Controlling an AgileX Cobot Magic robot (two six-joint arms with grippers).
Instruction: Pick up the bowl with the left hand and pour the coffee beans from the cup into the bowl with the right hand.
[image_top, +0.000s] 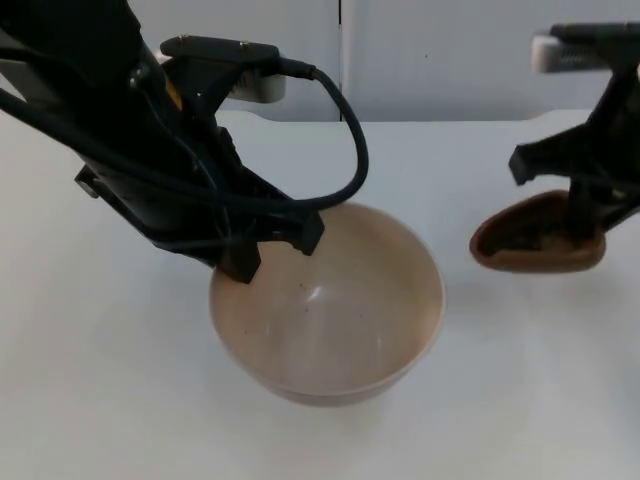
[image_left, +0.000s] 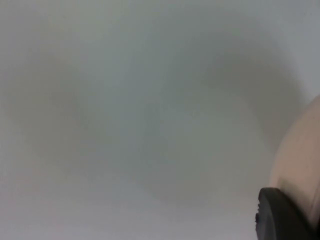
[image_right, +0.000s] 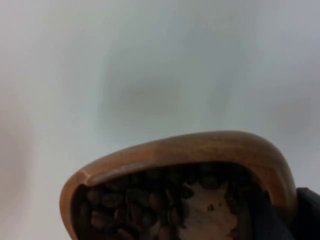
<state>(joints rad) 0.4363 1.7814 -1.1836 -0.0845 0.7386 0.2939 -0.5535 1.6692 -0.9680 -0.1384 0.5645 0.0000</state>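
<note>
left gripper (image_top: 270, 250) clamps bowl (image_top: 330, 310) rim, bowl held over table (image_top: 100, 380) | right gripper (image_top: 590, 215) grips cup (image_top: 535, 245) of coffee beans (image_right: 150, 200), well apart from bowl | risk: tipping before the cup is over the bowl scatters beans; one-sided rim grip may let bowl sag

Smooth glossy beige bowl (image_top: 330, 320), polished wooden cup (image_right: 185, 165), matt white table (image_top: 100, 400)

Landmark: bowl (image_top: 330, 310), left gripper (image_top: 270, 245) on its far-left rim.
Right of bowl: open table (image_top: 500, 400), then cup (image_top: 535, 240).
</note>
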